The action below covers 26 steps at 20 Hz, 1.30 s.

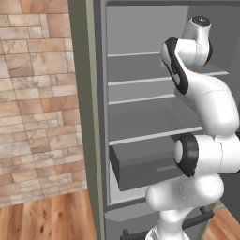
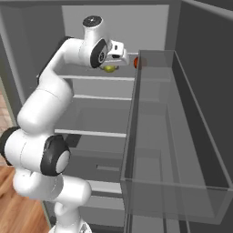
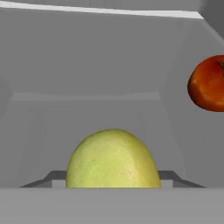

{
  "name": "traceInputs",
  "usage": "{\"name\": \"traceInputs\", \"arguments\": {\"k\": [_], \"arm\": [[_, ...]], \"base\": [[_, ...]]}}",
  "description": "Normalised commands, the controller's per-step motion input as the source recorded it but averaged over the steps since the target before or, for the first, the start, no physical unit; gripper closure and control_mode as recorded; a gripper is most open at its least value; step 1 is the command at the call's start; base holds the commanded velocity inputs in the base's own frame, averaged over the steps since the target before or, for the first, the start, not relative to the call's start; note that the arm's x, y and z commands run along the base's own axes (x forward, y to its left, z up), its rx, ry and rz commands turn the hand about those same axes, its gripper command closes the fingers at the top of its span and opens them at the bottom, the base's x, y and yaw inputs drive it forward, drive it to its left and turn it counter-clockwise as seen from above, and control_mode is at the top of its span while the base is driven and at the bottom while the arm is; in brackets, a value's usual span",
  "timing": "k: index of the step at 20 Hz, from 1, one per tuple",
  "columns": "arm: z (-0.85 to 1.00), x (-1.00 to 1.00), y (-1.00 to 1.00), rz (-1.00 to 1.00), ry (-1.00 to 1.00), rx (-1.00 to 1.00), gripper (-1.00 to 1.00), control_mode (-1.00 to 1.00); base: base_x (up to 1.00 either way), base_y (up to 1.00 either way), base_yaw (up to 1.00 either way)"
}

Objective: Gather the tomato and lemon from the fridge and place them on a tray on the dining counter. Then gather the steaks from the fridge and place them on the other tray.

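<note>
Squeezing the lemon (image 3: 113,159) on the upper fridge (image 1: 140,117) shelf, our claw (image 2: 110,67) could let it slip out and bump the tomato (image 3: 208,83) just beside it.

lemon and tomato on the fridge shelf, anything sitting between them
Nothing: in the hand view only bare grey fridge shelf shows between the lemon and the tomato, which sit apart. The right base view agrees.
</note>
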Motion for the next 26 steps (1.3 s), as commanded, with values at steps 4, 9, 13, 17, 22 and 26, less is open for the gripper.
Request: {"name": "traceInputs", "arguments": {"k": [4, 9, 13, 17, 22, 26], "arm": [[0.0, -1.0, 0.2, -0.02, -0.17, 0.0, 1.0, -1.0], [0.0, -1.0, 0.24, -0.04, -0.07, 0.02, 1.0, -1.0], [0.04, -1.0, 0.25, -0.05, 0.0, 0.05, 1.0, -1.0], [0.0, -1.0, 0.25, -0.04, 0.0, 0.03, 1.0, -1.0], [0.0, -1.0, 0.21, -0.04, 0.0, 0.02, 1.0, -1.0], [-0.11, -1.0, 0.16, -0.03, 0.0, 0.0, 1.0, -1.0]], "base": [[0.0, 0.0, 0.0], [0.0, 0.0, 0.0], [0.0, 0.0, 0.0], [0.0, 0.0, 0.0], [0.0, 0.0, 0.0], [0.0, 0.0, 0.0]]}}
